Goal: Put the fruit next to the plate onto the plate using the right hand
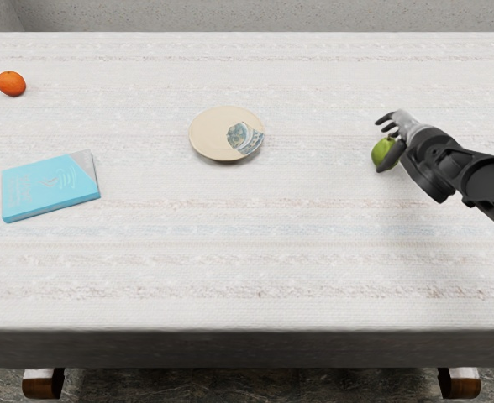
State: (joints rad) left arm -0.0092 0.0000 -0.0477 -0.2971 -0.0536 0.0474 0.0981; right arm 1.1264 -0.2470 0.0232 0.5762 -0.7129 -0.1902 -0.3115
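Note:
A small green fruit (382,151) lies on the table at the right, well to the right of the plate. My right hand (391,141) comes in from the right edge and sits against the fruit, fingers curling around its top and right side. Whether the fruit is gripped or only touched is hard to tell; it seems to rest on the table. The cream plate (213,134) with a blue-white patch on its right side lies near the table's middle back. The left arm does not show.
An orange fruit (11,83) sits at the far left back. A light blue book (49,185) lies at the left. The table's front edge (247,332) runs across the bottom.

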